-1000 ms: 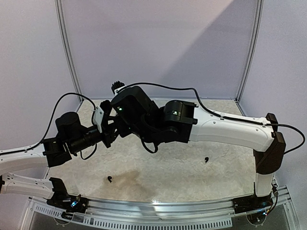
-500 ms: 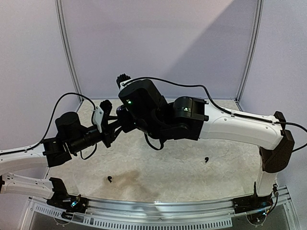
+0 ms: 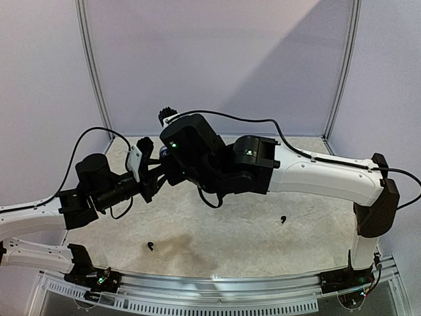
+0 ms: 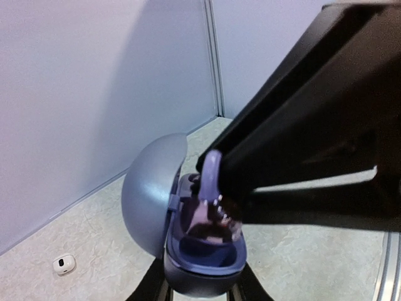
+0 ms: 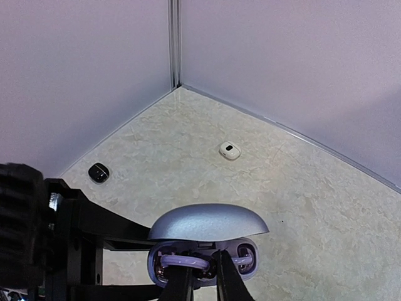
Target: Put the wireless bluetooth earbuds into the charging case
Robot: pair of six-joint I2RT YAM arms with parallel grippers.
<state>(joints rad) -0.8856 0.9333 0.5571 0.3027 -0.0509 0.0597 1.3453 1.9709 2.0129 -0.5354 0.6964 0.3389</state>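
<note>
Right tool (image 5: 200,279): fingers drawn together, and as far as the left wrist view shows, pinching a tiny pale purple stemmed earbud (image 4: 211,170) at their tips, right at the case's open mouth
Left tool (image 4: 202,290): clamped on the base of the rounded grey-blue plastic charging case (image 4: 207,262), holding it off the tabletop with its mouth turned toward the other arm
Case: domed silvery lid (image 5: 207,222) is hinged back; a second pale earbud (image 5: 245,256) appears to sit in one well, and the held one is at the other
Earbud handling: it looks feather-light, hard and glossy, so it could slip or flick out of a pinch; best taken across the stem with light pressure, head aimed down into the well
Case handling: the shell looks stiff, smooth and curved, so a hold low on its sides seems right, clear of hinge and lid
Tabletop (image 3: 217,253): pale and marbled; one black stemmed earbud (image 3: 151,247) lies on the left and another black earbud (image 3: 283,218) well apart on the right; a small white rounded object (image 5: 229,150) and a small black rounded object (image 5: 98,172) lie near the back corner
</note>
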